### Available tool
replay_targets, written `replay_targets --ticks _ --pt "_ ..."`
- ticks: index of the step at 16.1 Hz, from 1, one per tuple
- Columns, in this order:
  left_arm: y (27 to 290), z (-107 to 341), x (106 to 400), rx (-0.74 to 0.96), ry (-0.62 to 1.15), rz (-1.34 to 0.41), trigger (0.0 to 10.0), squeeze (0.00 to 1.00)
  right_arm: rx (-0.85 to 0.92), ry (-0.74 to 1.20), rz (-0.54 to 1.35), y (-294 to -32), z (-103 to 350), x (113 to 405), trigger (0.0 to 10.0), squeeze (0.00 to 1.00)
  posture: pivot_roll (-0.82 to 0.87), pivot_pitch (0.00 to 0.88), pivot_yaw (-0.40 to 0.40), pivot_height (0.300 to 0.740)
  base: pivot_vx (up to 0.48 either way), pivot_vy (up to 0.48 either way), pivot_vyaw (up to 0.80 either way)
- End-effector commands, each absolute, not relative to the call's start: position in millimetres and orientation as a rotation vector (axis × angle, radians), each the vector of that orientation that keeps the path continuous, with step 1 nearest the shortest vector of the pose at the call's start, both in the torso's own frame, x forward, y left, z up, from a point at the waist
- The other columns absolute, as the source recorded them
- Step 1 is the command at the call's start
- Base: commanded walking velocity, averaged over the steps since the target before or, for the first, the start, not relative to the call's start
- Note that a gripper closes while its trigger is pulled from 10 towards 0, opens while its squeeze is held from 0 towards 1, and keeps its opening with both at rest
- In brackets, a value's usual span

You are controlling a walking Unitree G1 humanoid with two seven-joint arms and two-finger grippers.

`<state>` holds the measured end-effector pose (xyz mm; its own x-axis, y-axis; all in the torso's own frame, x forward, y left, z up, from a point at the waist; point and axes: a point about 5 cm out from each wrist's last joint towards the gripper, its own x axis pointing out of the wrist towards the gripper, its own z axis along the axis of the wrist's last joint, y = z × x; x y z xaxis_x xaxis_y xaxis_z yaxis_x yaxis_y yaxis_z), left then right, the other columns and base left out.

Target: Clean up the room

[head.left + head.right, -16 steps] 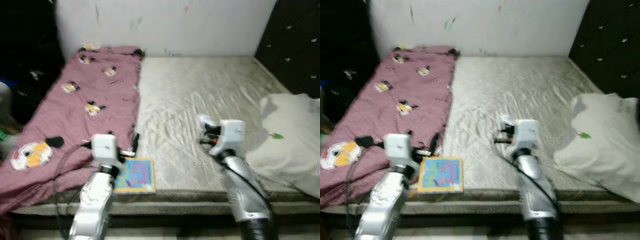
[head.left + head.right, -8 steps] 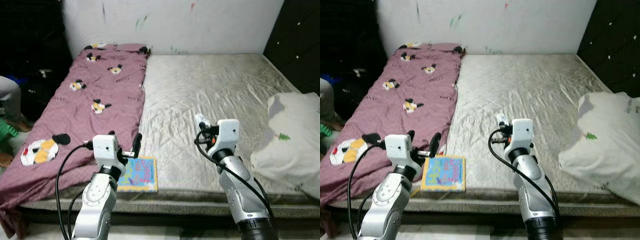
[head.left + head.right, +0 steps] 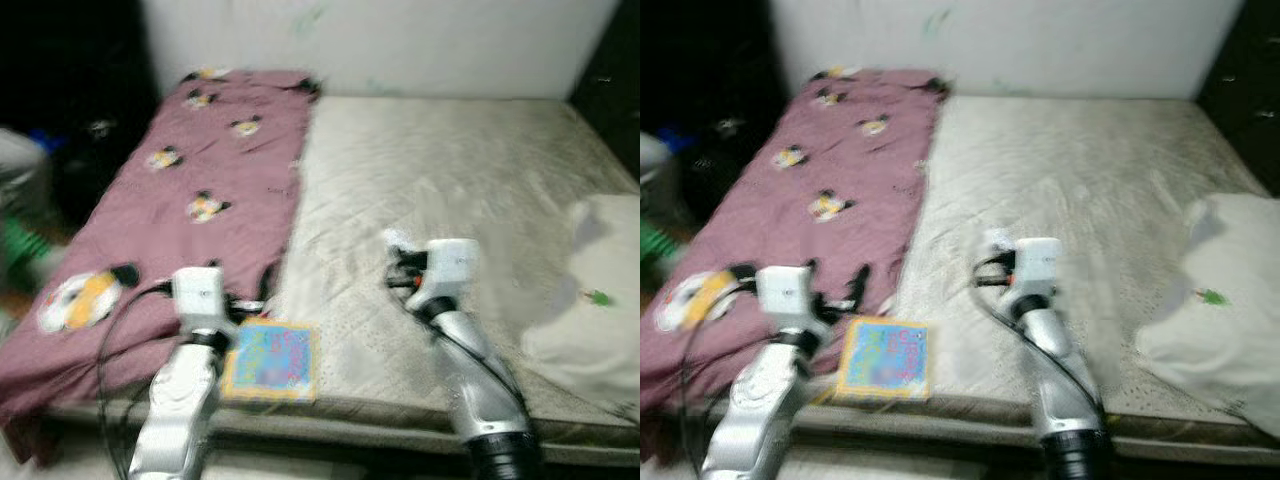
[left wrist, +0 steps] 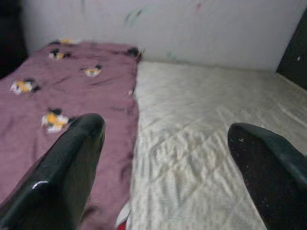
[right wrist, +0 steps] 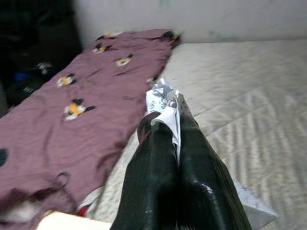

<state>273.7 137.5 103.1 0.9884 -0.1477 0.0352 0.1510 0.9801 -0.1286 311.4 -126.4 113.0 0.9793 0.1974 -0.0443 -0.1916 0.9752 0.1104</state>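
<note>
My right gripper (image 5: pixel 176 115) is shut on a crumpled white scrap of paper (image 5: pixel 162 96), held above the bare mattress (image 3: pixel 450 170) near its front edge. The same scrap (image 3: pixel 394 240) sticks out beyond the right wrist in the head views. My left gripper (image 4: pixel 163 127) is open with nothing between its fingers and hovers over the edge of a maroon blanket (image 3: pixel 190 190) printed with cartoon figures. A colourful picture book (image 3: pixel 270 360) lies flat at the mattress's front edge, just below and to the right of the left gripper.
A white pillow or bag (image 3: pixel 590 300) lies on the right side of the bed. A dark padded headboard (image 3: pixel 1250 90) stands at the far right. Dark clutter and something green (image 3: pixel 20 245) sit on the floor to the left. A white wall runs behind.
The whole picture has shifted and blurred, so the camera has moved. Both arms have moved a little; the right gripper still holds the paper scrap and the left stays open.
</note>
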Motion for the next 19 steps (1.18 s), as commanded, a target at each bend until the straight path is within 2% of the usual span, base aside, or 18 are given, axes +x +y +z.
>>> replay_targets --ticks 1,5,7,8,10,12,14,17,19 --pt "129.0 103.4 273.5 -0.135 -0.023 -0.175 10.0 0.0 0.093 0.061 0.15 -138.6 110.2 311.0 10.0 0.0 0.03 0.0 0.039 0.74 0.0 0.0 0.0" --pt "130.3 103.6 274.5 -0.139 -0.026 -0.143 10.0 0.0 0.078 0.091 0.114 -144.1 105.8 312.0 10.0 0.0 0.03 0.005 0.038 0.74 0.0 0.0 0.0" --pt "131.6 101.8 275.4 -0.125 -0.011 -0.104 10.0 0.0 -0.02 0.096 0.088 -148.4 106.7 314.5 10.0 0.0 0.03 0.005 0.042 0.74 0.0 0.0 0.0" --pt "131.7 100.8 275.4 -0.134 -0.005 -0.104 10.0 0.0 -0.11 0.054 0.123 -146.5 110.7 316.6 10.0 0.0 0.02 0.003 0.044 0.74 0.0 0.0 0.0" --pt "131.5 100.0 276.2 -0.137 0.0 -0.108 10.0 0.0 -0.06 0.055 0.197 -141.2 113.4 318.3 10.0 0.0 0.02 0.0 0.047 0.74 0.0 0.0 0.0" --pt "131.8 99.7 276.6 -0.135 0.001 -0.108 10.0 0.0 -0.106 0.033 0.27 -135.6 115.5 318.7 10.0 0.0 0.02 0.0 0.055 0.74 0.0 0.0 0.0" --pt "129.7 91.9 271.5 -0.139 0.028 -0.109 10.0 0.0 -0.171 0.031 0.318 -142.0 115.3 323.7 10.0 0.0 0.01 0.0 0.071 0.74 0.0 0.0 0.0" --pt "129.6 95.0 272.9 -0.145 0.018 -0.11 10.0 0.0 -0.02 0.009 0.307 -141.7 124.7 325.2 10.0 0.0 0.01 0.0 0.079 0.74 0.0 0.0 0.0" --pt "135.4 96.2 270.7 -0.145 0.014 -0.085 10.0 0.0 0.004 -0.063 0.297 -133.3 135.1 320.6 10.0 0.0 0.01 0.0 0.072 0.74 0.0 0.0 0.0"
